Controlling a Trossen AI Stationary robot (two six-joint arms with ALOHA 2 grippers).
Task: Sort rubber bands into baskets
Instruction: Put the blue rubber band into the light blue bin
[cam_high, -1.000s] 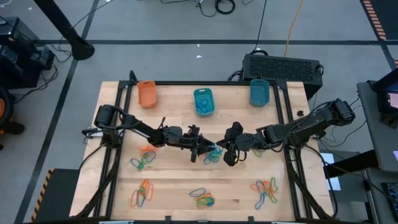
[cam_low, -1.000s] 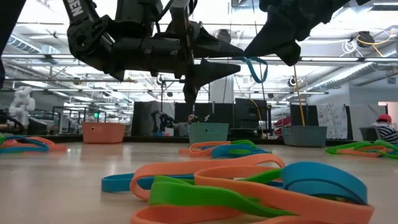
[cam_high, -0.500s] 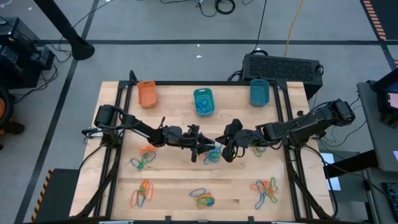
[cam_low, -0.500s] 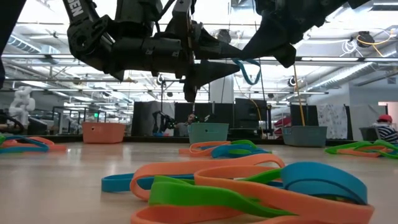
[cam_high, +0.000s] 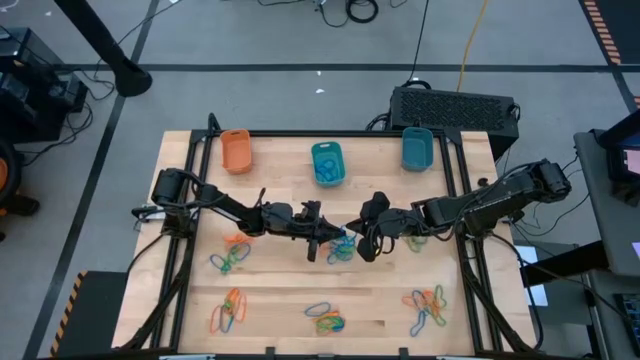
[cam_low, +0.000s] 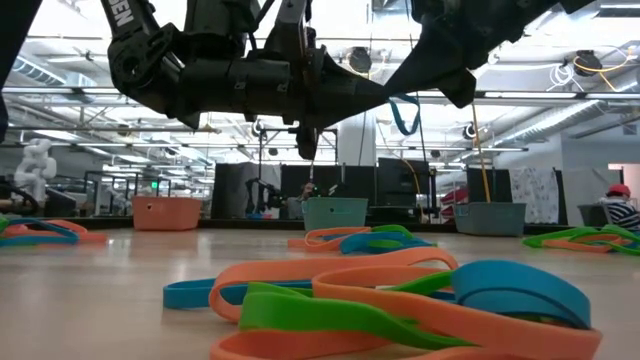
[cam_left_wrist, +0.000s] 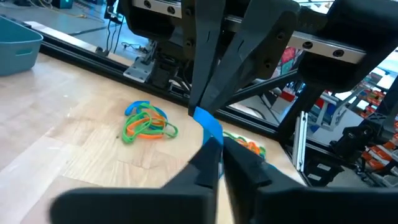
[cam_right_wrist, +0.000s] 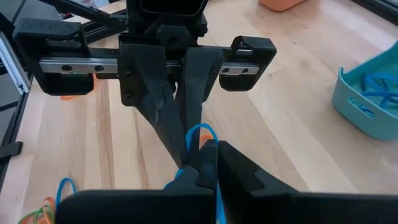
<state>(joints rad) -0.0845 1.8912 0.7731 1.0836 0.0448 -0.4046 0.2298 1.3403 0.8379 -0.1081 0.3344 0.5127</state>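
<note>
Blue rubber band (cam_left_wrist: 207, 122), light, limp and stretchy, hangs mid-surface, pinched by both the left gripper (cam_high: 330, 236) and right gripper (cam_high: 352, 238) with fingers pressed together; gripping its flat strip, not the loop's slack, looks safest.

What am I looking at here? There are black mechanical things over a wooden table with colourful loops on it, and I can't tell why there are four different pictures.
These are two robot arms working at a wooden table. One picture looks straight down from above, one looks level across the tabletop, and two come from cameras on the arms' wrists. Each arm ends in a two-fingered pincer. The left pincer and the right pincer meet at the middle of the table, both shut on one blue rubber band, as though passing it between them. Heaps of rubber bands in orange, green and blue lie around the table. Along the far edge stand three baskets: an orange basket, a middle teal basket already holding blue bands, and another teal basket.
</note>
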